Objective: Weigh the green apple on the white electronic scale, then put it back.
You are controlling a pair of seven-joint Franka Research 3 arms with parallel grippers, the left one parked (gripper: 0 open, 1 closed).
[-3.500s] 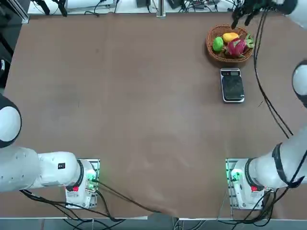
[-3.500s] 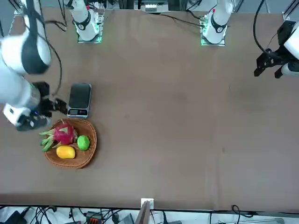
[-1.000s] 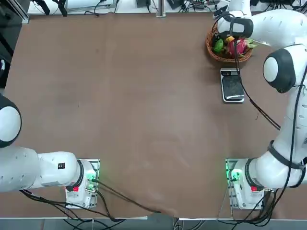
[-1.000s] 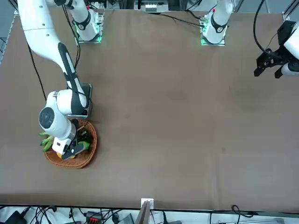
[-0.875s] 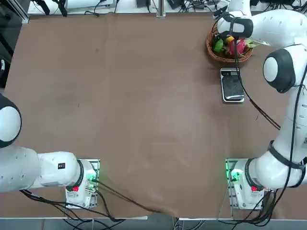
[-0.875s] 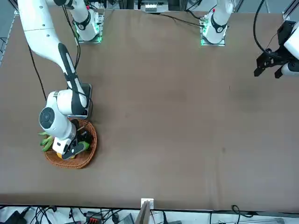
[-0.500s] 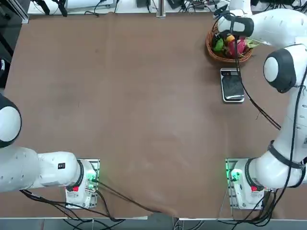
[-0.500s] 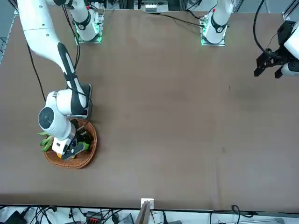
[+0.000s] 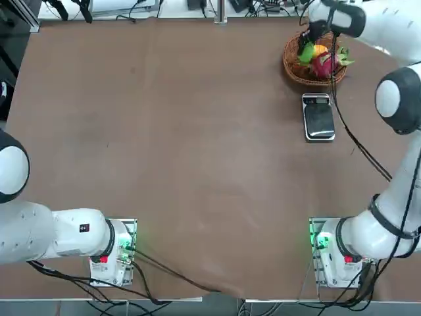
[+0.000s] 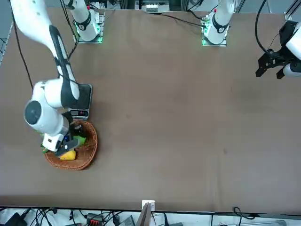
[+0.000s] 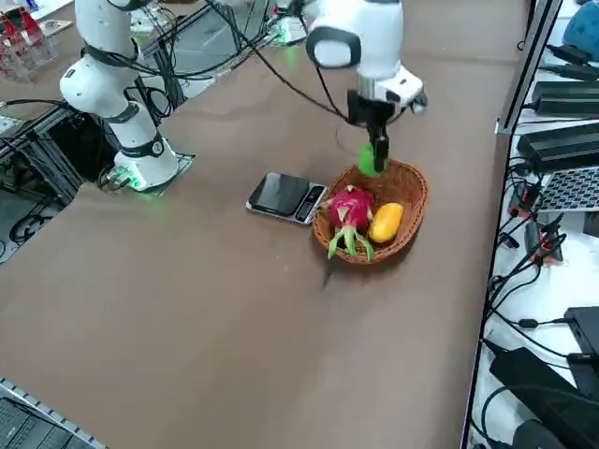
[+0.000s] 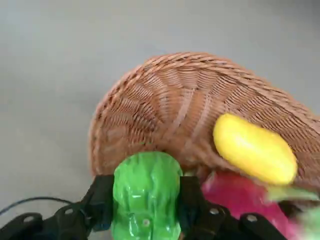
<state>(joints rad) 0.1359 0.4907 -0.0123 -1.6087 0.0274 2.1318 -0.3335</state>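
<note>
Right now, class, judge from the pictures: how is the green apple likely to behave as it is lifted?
The green apple looks firm: its sides show no squashing between the right pincer's fingers. Its glossy skin suggests it could be a little slippery. Being rounded, it would probably roll if let go over the basket.

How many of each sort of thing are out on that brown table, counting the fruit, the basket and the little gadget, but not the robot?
Green apple, in the right gripper: 1
Yellow fruit: 1
Pink dragon fruit: 1
Wicker basket: 1
Scale: 1
Total: 5
</note>
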